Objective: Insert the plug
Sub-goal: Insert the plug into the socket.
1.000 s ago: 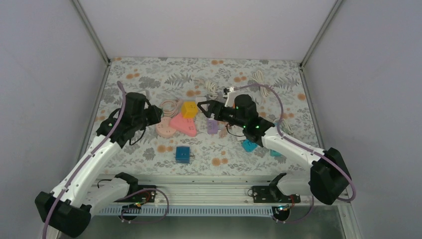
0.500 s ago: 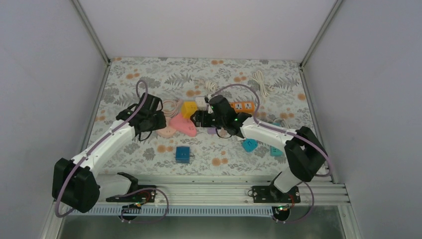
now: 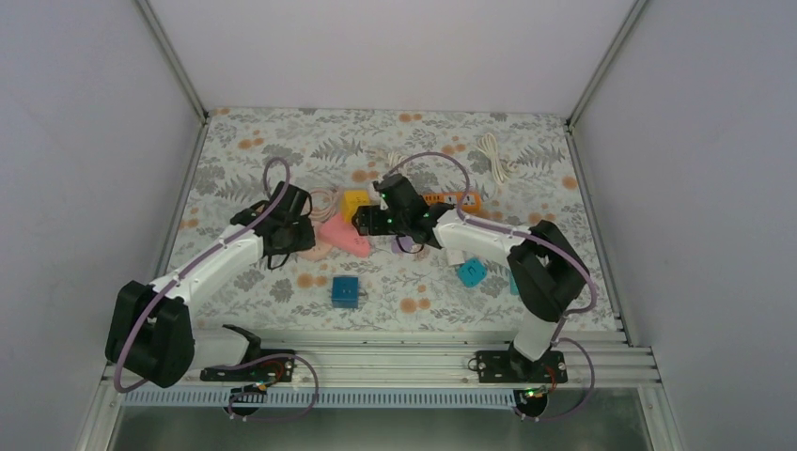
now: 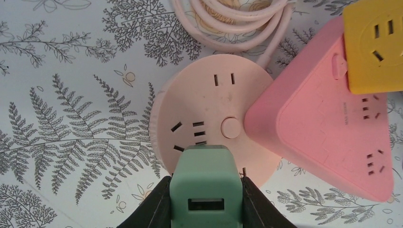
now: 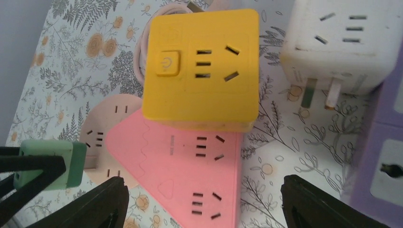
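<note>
1. Left fingers (image 4: pixel 153 205): clamped on the green plug (image 4: pixel 206 183) by its two flanks, USB face turned to the wrist camera. This grip leaves the prong side free to meet a socket.
2. Plug location: over the near rim of the round socket (image 4: pixel 214 109), covering part of its three-slot outlet. A prong shows at the plug's end, still outside the slots.
3. The round socket lies face up on the bench (image 4: pixel 71 71), its cord (image 4: pixel 233 23) coiled behind it. The triangular socket (image 4: pixel 328 137) overlaps its right edge, and the yellow cube socket (image 4: pixel 375 42) sits across the triangle's far corner. Only the left part of the round face is accessible, which probably explains the approach from that open side.
4. Right fingers (image 5: pixel 102 204): wide apart and holding nothing, poised above the triangular socket. Judged to be placed to steady the pile against the push.
5. The white cube adapter (image 5: pixel 342 42) and purple block (image 5: pixel 385 152) lie beside the pile and are not involved.
6. Judgement: this is the alignment stage, and seating is not confirmed.
</note>
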You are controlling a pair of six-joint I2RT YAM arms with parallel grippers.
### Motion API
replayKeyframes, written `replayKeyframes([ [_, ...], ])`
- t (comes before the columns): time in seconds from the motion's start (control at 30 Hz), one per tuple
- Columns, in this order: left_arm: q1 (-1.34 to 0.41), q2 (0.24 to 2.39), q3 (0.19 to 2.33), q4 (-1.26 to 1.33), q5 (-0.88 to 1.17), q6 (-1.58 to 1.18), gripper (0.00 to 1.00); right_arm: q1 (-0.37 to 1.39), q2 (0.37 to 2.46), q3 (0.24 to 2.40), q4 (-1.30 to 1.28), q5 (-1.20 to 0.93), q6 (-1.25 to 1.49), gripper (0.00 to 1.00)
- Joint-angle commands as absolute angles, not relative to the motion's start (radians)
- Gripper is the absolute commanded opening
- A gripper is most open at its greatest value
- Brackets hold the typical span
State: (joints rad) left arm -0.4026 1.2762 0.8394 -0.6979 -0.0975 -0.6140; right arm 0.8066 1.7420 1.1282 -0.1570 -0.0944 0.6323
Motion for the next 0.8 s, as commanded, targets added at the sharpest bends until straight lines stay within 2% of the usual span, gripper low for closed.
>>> replayKeyframes([
  [0.0, -0.407, 1.266, 0.8, -0.679, -0.116, -0.631, 0.1, 0.821, 1.798, 1.211, -0.166, -0.063, 0.592, 0.82],
  [0.53, -0.407, 1.275, 0.739, -0.632, -0.117, -0.623, 0.09, 0.861, 2.01, 1.48, -0.26, 0.097, 0.403, 0.85],
  [0.77, -0.407, 1.262, 0.739, -0.614, -0.101, -0.618, 0.09, 0.914, 2.011, 1.495, -0.252, 0.191, 0.314, 0.76],
])
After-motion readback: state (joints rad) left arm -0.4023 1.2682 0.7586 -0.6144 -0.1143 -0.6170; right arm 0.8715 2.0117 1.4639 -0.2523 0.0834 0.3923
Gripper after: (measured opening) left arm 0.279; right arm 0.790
